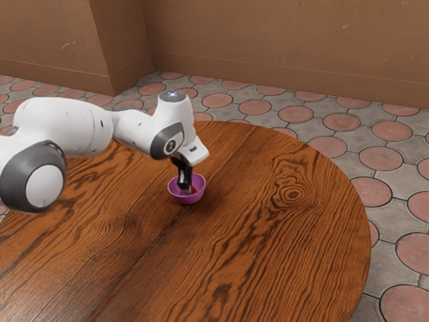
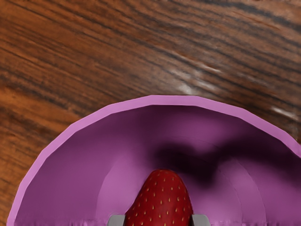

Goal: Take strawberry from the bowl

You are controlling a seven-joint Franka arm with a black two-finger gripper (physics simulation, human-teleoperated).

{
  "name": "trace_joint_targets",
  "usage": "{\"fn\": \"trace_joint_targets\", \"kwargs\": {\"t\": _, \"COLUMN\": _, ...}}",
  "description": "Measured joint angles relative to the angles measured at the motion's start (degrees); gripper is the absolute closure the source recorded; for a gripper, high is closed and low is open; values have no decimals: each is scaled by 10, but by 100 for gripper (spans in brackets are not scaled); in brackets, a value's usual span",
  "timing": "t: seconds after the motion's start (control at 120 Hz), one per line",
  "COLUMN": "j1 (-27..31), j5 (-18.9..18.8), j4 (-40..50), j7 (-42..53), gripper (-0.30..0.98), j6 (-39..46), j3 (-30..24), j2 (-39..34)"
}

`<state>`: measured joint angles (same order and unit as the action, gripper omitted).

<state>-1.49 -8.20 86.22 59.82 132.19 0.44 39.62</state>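
My gripper [image 1: 187, 190] reaches down inside the pink-purple bowl [image 1: 198, 196], its fingertips low within the rim. A bit of the red strawberry [image 1: 194, 190] shows beside the fingers. In the wrist view the strawberry [image 2: 160, 200] lies with its rounded tip over the bowl's inside, and the bowl's rim [image 2: 174, 100] curves around it. Grey fingertips touch the fruit from both sides, so the gripper [image 2: 159, 220] is shut on it. The strawberry's far end is cut off by the picture's lower edge.
The round wooden table [image 1: 268, 241] carries the bowl, and its curved edge runs along the exterior view's right. Beyond lie floor tiles [image 1: 342, 122] and a brown wall [image 1: 288, 40].
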Motion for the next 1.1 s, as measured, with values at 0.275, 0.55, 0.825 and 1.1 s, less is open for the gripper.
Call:
{"fn": "trace_joint_targets", "kwargs": {"t": 0.275, "j1": -44, "j5": -17, "j4": 210, "j7": -61, "gripper": 70, "j6": 4, "j3": -1, "j2": -187}}
{"fn": "trace_joint_targets", "kwargs": {"t": 0.55, "j1": -67, "j5": -28, "j4": 341, "j7": -167, "gripper": 71, "j6": 6, "j3": -33, "j2": -260}}
{"fn": "trace_joint_targets", "kwargs": {"t": 0.825, "j1": -74, "j5": -22, "j4": 347, "j7": -241, "gripper": 41, "j6": 6, "j3": -34, "j2": -266}}
{"fn": "trace_joint_targets", "kwargs": {"t": 1.1, "j1": -75, "j5": -15, "j4": 316, "j7": -291, "gripper": 11, "j6": -42, "j3": -27, "j2": -377}}
